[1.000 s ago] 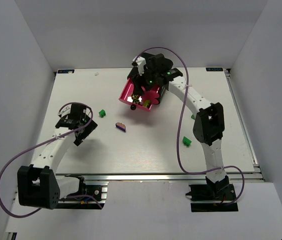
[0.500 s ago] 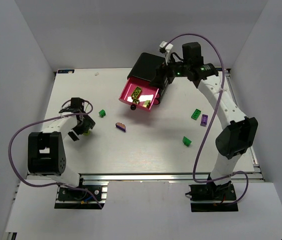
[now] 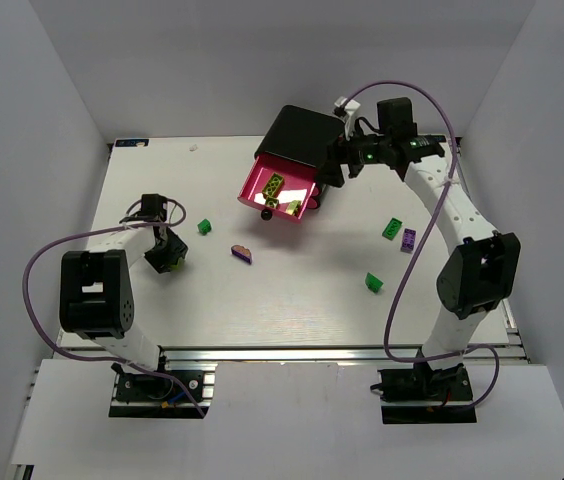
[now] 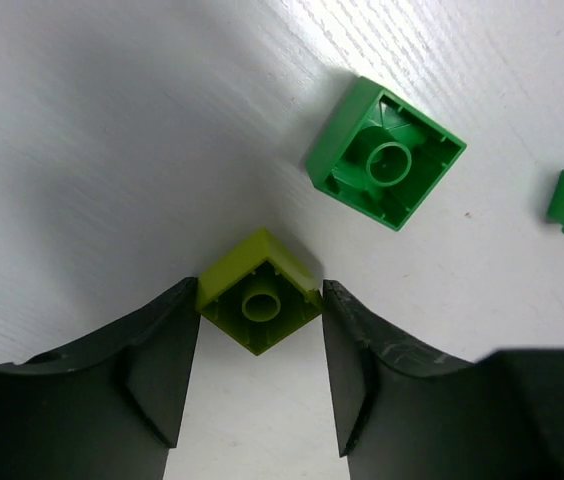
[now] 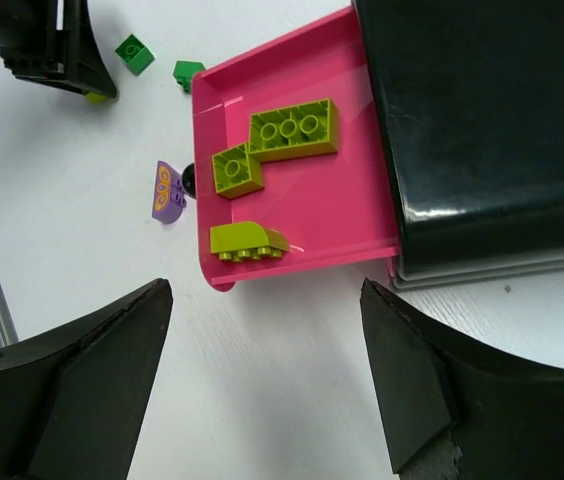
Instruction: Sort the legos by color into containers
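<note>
My left gripper [image 3: 168,257] is down on the table at the left, closing on a small yellow-green lego [image 4: 260,305]; both fingertips touch its corners. A bright green lego [image 4: 385,155] lies just beyond it. The containers are a glossy black box [image 3: 297,138] with one pink drawer [image 3: 259,182] pulled out, and three yellow-green legos [image 5: 295,130] lie in it. My right gripper [image 3: 339,168] hangs open beside the drawer's right end, with nothing between its fingers [image 5: 402,400]. A purple lego [image 3: 242,253] lies in front of the drawer.
Loose on the right side of the table lie a green lego [image 3: 393,229], a purple one [image 3: 408,239] and another green one [image 3: 373,283]. One more green lego [image 3: 204,227] sits between my left gripper and the drawer. White walls enclose the table.
My left gripper has dropped onto the table and is closing around the yellow-green lego. The right gripper has pulled back from over the drawer to its right side, still open.
</note>
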Controlling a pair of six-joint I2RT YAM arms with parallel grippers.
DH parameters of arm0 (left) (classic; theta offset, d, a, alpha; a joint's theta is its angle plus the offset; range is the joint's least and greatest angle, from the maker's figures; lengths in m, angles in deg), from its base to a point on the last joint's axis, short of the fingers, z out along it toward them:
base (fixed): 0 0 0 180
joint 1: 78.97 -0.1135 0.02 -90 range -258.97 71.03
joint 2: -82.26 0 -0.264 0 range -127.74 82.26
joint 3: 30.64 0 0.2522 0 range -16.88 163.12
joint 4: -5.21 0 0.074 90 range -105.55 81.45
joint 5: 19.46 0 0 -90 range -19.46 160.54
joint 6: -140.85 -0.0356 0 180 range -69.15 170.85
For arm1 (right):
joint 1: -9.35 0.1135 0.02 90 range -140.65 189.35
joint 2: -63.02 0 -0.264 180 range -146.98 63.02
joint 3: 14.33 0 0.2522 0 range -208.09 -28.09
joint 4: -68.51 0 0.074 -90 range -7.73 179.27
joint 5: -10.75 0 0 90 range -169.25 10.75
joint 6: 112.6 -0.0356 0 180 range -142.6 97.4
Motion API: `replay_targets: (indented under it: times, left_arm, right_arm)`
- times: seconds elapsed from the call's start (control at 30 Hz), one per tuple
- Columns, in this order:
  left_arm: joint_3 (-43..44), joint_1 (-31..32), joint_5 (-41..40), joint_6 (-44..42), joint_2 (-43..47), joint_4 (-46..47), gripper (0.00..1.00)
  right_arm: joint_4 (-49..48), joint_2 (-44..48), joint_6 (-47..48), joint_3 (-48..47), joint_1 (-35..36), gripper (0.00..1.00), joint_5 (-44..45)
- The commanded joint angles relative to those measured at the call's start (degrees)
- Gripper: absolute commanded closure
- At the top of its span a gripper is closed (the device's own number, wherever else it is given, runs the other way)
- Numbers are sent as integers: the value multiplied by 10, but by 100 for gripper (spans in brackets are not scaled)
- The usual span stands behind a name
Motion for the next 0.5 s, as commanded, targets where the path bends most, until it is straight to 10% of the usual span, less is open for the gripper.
replay_targets:
  times: [0.0,0.2,0.47]
  left_arm:
    - [-8,-4,13,3,14,18,45]
    - [-20,-4,26,-19,50,21,76]
    - [-27,11,241,-68,215,125,83]
  right_arm:
    - [-16,31,9,19,-8,19,-14]
    - [-13,47,14,40,-15,20,-17]
    - [-35,80,17,79,-23,29,3]
